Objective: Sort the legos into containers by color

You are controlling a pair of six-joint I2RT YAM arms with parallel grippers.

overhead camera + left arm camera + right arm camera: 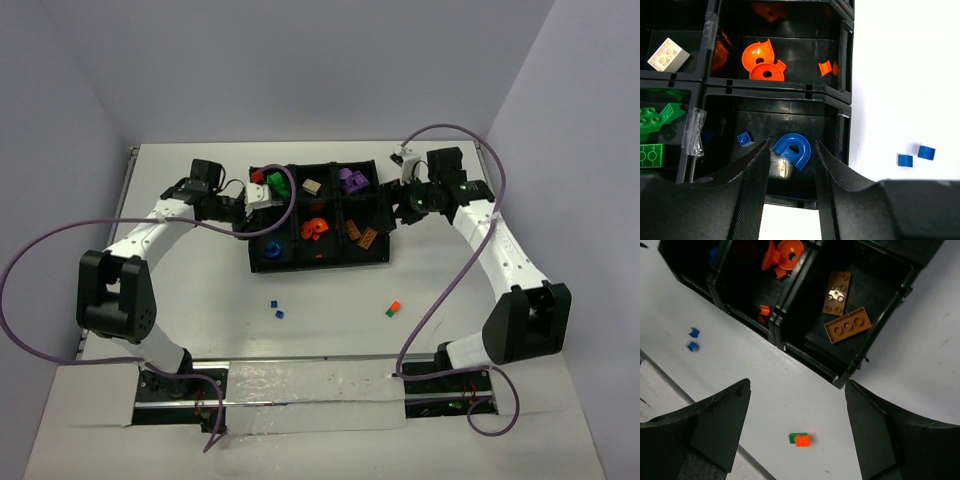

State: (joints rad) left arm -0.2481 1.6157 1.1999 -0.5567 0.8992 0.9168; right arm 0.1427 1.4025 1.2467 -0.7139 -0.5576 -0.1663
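The black six-compartment tray (pixel 385 222) lies mid-table. It holds green (pixel 270 183), tan (pixel 311 186) and purple (pixel 352 181) legos in the far row. Blue (pixel 273 249), orange (pixel 314 230) and brown (pixel 363 236) legos lie in the near row. My left gripper (pixel 258 222) is open and empty over the blue compartment. In its wrist view the jaws (pixel 792 145) frame a blue arch piece (pixel 799 152), with a small blue brick (pixel 744 139) beside it. My right gripper (pixel 405 210) is open and empty at the tray's right edge, high over the table (pixel 797 385).
Two small blue bricks (pixel 276 307) lie loose on the table in front of the tray, also visible in the left wrist view (pixel 916 156). An orange brick stuck to a green one (pixel 392 308) lies to their right and shows in the right wrist view (pixel 800 440). Purple cables loop over both arms.
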